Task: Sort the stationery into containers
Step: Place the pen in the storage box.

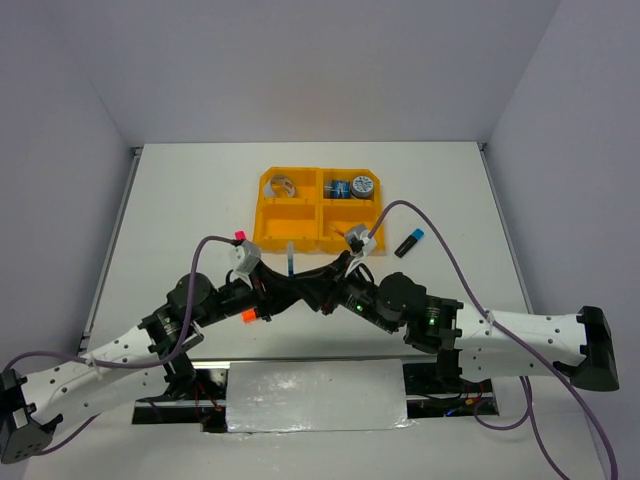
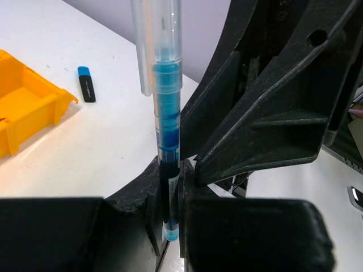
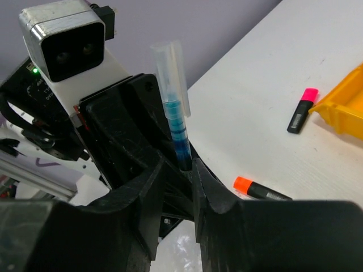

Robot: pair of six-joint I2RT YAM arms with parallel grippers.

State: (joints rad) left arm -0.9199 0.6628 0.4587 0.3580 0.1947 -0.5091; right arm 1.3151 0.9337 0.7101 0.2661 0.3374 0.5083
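The left fingers [image 2: 249, 238] pinch the upright blue pen [image 2: 168, 113], while the right fingers [image 3: 142, 192] flank it, whether clamped I cannot tell.

the blue pen [image 2: 168, 113] runs off the top edge of the left wrist view, its lower barrel buried between the fingers of the left gripper [image 2: 170, 209]; the orange tray [image 2: 22, 102] is cut by that view's left edge. in the right wrist view the orange-capped marker [image 3: 258, 190] vanishes partly behind the right gripper [image 3: 180, 170].
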